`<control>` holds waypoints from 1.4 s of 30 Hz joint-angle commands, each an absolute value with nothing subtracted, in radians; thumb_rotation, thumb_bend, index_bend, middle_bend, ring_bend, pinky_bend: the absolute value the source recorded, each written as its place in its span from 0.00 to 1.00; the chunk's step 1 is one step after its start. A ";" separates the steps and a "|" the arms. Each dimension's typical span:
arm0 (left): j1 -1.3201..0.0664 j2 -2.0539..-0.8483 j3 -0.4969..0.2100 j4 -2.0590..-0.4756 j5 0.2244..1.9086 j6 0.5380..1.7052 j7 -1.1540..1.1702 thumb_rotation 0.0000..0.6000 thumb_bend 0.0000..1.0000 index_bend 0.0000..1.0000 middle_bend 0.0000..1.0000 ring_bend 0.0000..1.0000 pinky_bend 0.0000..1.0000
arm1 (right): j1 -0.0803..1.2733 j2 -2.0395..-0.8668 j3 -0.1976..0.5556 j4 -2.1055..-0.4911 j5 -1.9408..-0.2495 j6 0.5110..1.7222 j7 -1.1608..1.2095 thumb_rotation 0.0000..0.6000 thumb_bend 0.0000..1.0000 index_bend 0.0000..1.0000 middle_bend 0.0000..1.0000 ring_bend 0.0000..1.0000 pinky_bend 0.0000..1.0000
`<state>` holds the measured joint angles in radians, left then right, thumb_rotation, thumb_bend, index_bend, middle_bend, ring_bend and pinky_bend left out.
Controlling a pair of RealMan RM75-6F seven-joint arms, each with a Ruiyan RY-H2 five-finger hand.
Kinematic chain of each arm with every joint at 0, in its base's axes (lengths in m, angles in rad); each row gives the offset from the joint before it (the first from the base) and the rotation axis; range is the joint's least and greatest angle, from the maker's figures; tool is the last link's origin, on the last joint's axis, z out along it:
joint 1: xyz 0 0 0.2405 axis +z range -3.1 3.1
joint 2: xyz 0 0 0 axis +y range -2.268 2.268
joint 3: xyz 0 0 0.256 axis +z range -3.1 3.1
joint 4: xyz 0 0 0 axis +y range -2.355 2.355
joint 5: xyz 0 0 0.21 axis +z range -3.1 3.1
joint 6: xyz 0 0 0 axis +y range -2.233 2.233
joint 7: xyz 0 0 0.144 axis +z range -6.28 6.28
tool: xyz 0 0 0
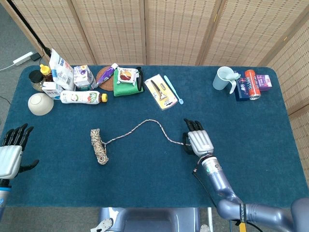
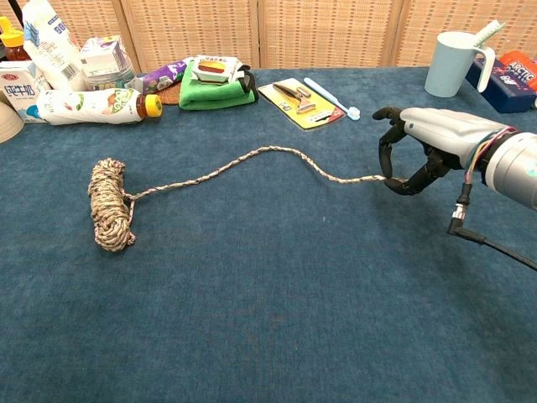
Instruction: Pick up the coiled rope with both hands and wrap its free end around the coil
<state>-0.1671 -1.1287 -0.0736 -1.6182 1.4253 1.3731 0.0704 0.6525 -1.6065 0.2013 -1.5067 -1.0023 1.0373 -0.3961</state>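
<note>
Your right hand (image 2: 417,151) pinches the free end (image 2: 369,178); your left hand (image 1: 12,152) hangs spread, empty. Next, bring it to the coiled rope (image 2: 110,204), well to its right.

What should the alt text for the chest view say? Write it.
The right hand pinches the free end of a rope trailing across a blue table to its coil at left. Bottles, a green cloth and a mug line the far edge.

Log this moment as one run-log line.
right hand: pinches rope end, lifted | left hand: open, moving | coil: on table
</note>
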 commanded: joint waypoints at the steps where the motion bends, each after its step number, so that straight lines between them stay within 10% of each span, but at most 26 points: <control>1: -0.207 -1.139 -0.056 -1.558 1.522 1.367 0.079 1.00 0.16 0.00 0.00 0.00 0.00 | 0.651 -1.585 0.202 -1.528 -1.005 1.045 -0.411 1.00 0.47 0.60 0.00 0.00 0.00; 19: -0.354 -1.198 -0.012 -1.339 1.788 1.371 0.025 1.00 0.19 0.00 0.00 0.00 0.00 | 0.642 -1.533 0.212 -1.554 -0.971 1.074 -0.433 1.00 0.47 0.61 0.00 0.00 0.00; 42: -0.436 -1.402 -0.114 -1.713 1.379 1.144 0.320 1.00 0.15 0.00 0.00 0.00 0.00 | 0.623 -1.505 0.212 -1.565 -0.957 1.094 -0.409 1.00 0.47 0.61 0.00 0.00 0.00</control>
<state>-0.4209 -1.3801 -0.1019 -1.6955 1.4074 1.1664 0.2962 0.6228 -1.5056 0.2117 -1.5648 -0.9576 1.0942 -0.4088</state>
